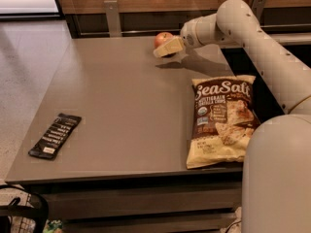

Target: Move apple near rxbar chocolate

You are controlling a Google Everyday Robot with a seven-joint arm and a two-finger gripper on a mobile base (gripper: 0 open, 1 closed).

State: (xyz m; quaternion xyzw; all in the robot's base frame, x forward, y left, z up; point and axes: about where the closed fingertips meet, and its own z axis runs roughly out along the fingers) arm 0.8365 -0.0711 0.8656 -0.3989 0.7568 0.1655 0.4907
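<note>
At the near-left corner of the desk (131, 106), the rxbar chocolate (55, 135) lies flat, a slim black wrapper with white lettering lines and a small pale label at its near end. Its long side runs slightly askew to the left edge, and nothing touches it.

Below that corner, under the desk's front edge, a dark curved rim (29, 212) shows; I cannot tell what it belongs to or what it holds.

Near the near-right corner lies a brown-and-yellow "Sea Salt" chip bag (221, 120), the only container on the desk. It rests flat on its back with its top toward the far edge and its bottom seam close to the near edge. It looks closed, and its contents do not show apart from the chips printed on the front. The robot's pale body (277, 178) rises just beside it, off the desk's right side.

At the far edge, about midway along it, sits the apple (163, 36), red-orange and well apart from the rxbar chocolate, which lies diagonally across the desk. The hand (164, 50) is right at the apple's near-right side and overlaps it. I cannot tell whether the hand is clamped on the apple or merely against it. The arm (262, 47) reaches in from the right, above the far-right corner.
</note>
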